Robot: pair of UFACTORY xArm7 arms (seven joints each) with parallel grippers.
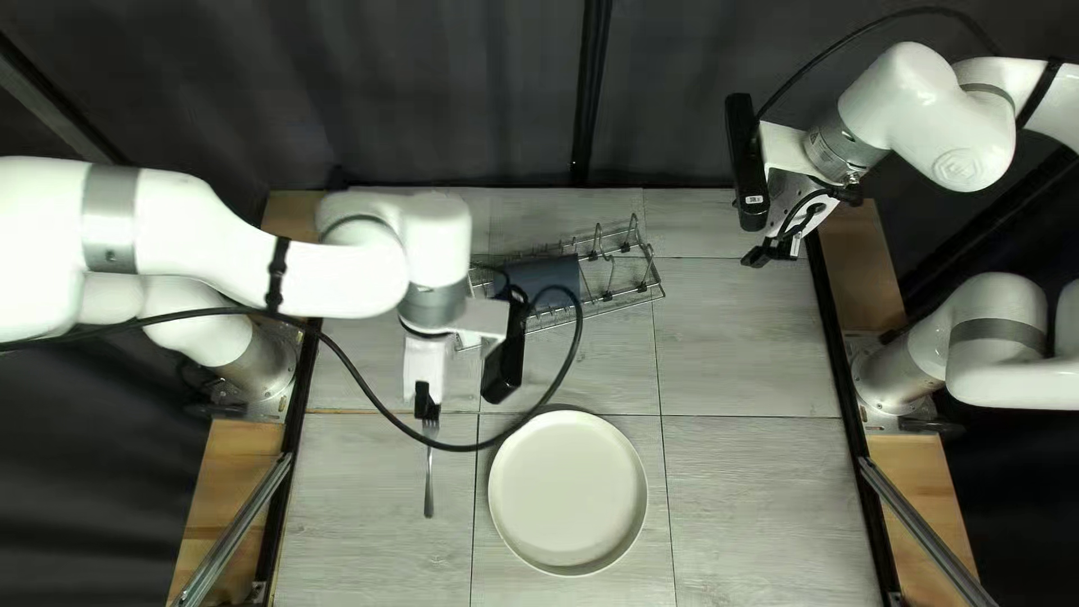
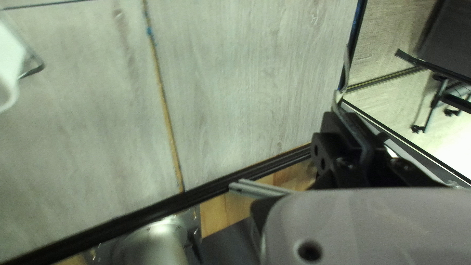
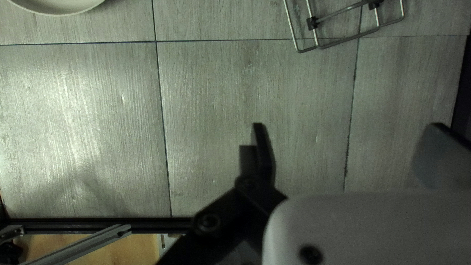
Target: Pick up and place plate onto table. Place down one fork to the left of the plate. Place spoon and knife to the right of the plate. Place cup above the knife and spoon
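My left gripper [image 1: 427,407] is over the table left of the plate [image 1: 568,491], shut on one end of the fork [image 1: 428,483]. The fork points toward the near edge in the top left view. In the left wrist view the gripper [image 2: 349,142] holds the fork [image 2: 346,73], which extends ahead of the fingers. The round cream plate lies flat on the table. My right gripper [image 1: 773,250] hangs at the table's far right; its own view shows the gripper [image 3: 351,140] open, nothing between its fingers. Spoon, knife and cup cannot be made out.
A wire rack [image 1: 616,270] with a blue-grey insert [image 1: 549,277] stands near the far side, partly hidden by my left arm. A black cable loops from that arm over the table beside the plate. A chair [image 2: 449,91] stands beyond the table's edge.
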